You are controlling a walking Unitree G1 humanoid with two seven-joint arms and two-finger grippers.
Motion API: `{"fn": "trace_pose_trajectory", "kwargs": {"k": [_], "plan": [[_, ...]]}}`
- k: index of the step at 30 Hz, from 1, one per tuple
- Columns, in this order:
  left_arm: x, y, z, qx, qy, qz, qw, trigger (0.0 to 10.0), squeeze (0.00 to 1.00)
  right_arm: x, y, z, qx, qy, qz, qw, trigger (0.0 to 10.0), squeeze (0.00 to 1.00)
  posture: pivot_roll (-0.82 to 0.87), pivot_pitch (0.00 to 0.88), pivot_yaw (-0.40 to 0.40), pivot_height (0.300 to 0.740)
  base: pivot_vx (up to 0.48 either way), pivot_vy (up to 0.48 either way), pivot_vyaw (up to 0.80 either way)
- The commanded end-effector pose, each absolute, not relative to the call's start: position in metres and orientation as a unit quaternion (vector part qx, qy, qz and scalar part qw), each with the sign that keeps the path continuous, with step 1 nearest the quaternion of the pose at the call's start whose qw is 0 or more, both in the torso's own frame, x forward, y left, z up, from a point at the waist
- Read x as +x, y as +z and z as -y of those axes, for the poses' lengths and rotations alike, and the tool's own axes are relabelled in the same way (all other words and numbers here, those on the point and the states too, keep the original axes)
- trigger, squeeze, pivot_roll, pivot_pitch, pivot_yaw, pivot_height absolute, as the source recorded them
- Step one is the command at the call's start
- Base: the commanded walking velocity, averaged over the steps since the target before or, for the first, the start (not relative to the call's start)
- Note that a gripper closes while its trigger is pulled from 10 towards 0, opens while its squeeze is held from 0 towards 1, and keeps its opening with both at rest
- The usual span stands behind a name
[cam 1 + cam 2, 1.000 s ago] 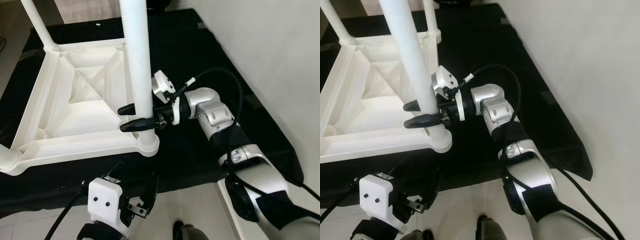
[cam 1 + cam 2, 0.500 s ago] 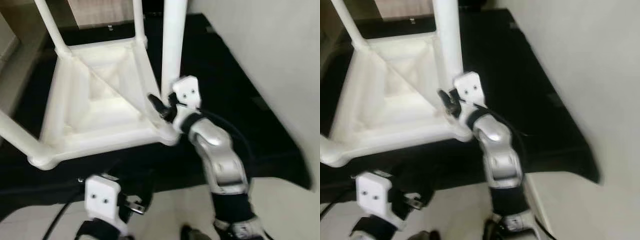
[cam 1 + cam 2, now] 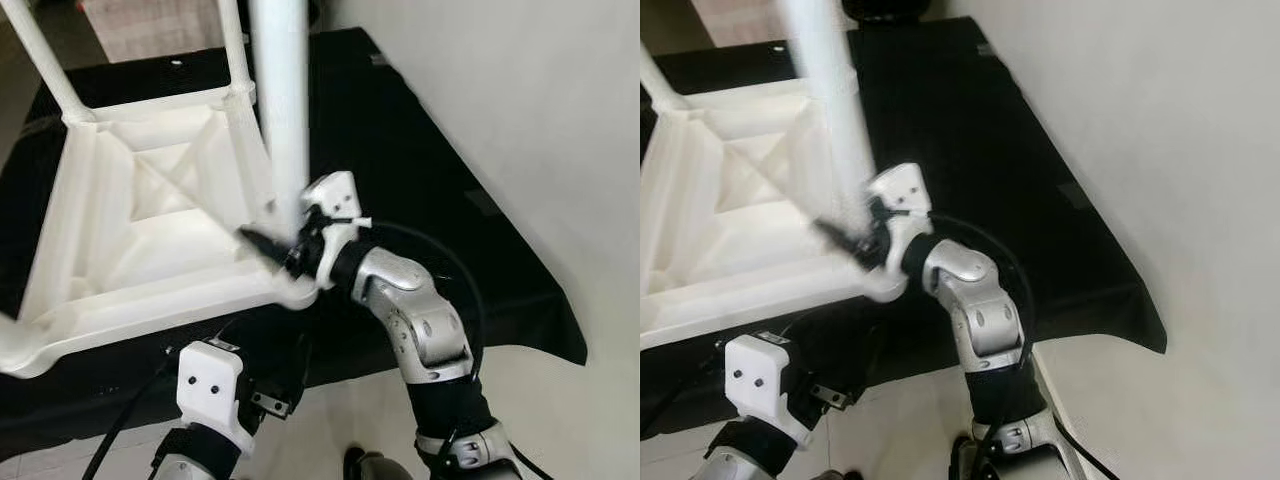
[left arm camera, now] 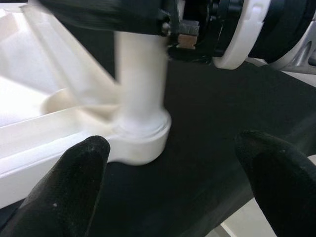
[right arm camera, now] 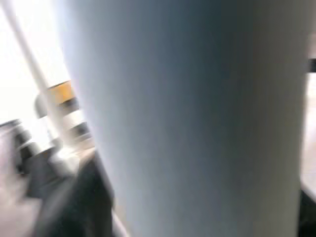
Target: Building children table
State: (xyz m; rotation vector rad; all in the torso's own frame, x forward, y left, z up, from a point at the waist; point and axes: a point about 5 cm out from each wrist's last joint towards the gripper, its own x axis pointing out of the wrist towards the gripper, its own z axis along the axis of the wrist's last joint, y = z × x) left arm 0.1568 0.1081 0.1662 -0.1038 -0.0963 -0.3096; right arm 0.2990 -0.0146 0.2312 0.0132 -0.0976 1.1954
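Observation:
The white children's table (image 3: 130,230) lies upside down on a black mat, legs pointing up. Its near right leg (image 3: 282,110) stands in the corner socket (image 4: 140,140). My right gripper (image 3: 272,236) is shut on this leg just above the socket; one black finger crosses in front of the leg and the picture is blurred there. The leg's white tube (image 5: 187,118) sits close up in the right wrist view. My left gripper (image 4: 173,187) hangs open below and in front of that corner, its fingers (image 4: 74,182) spread wide with nothing between them.
The black mat (image 3: 400,150) runs along a white wall (image 3: 530,120) on the right. Two more legs (image 3: 45,60) (image 3: 232,45) rise at the far corners. Pale floor (image 3: 330,430) lies in front of the mat, under my arms.
The camera has shifted. My right arm has swung from out at the right to in front of the corner, its wrist turned, still on the leg. The left gripper has stayed low and open.

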Motion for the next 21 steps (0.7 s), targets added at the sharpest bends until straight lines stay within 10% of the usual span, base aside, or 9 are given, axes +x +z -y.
{"fn": "trace_pose_trajectory", "kwargs": {"k": [1,3,4,16,17,19,21], "plan": [[0.154,0.164,-0.108,-0.054,-0.154,0.039,0.986,10.0,0.00,0.294,0.246,0.006,-0.016,0.625,0.080,0.776,10.0,1.00,0.03,0.192,-0.011,0.740,0.000,0.000,0.00],[0.153,0.164,-0.108,-0.054,-0.155,0.039,0.986,10.0,0.00,0.301,0.248,0.014,-0.047,0.651,0.091,0.752,10.0,1.00,0.03,0.192,-0.011,0.740,0.000,0.000,0.00],[0.152,0.164,-0.107,-0.054,-0.154,0.038,0.986,10.0,0.00,0.306,0.247,0.022,-0.070,0.681,0.085,0.724,10.0,0.00,0.04,0.204,-0.016,0.740,0.000,0.000,0.00],[0.146,0.166,-0.106,-0.054,-0.152,0.036,0.986,10.0,0.00,0.329,0.248,0.035,-0.115,0.728,0.053,0.674,10.0,0.00,0.07,0.231,-0.019,0.740,0.000,0.000,0.00],[0.145,0.167,-0.106,-0.054,-0.151,0.034,0.986,10.0,0.00,0.334,0.247,0.034,-0.121,0.726,0.041,0.675,3.7,0.00,0.07,0.240,-0.022,0.740,0.000,0.000,0.00],[0.144,0.167,-0.106,-0.053,-0.151,0.034,0.987,10.0,0.00,0.337,0.246,0.033,-0.126,0.725,0.033,0.676,3.7,0.00,0.07,0.240,-0.022,0.740,0.000,0.000,0.00],[0.143,0.168,-0.106,-0.053,-0.150,0.033,0.987,10.0,0.00,0.339,0.243,0.033,-0.129,0.724,0.024,0.677,0.0,0.00,0.07,0.240,-0.022,0.740,0.000,0.000,0.00]]}}
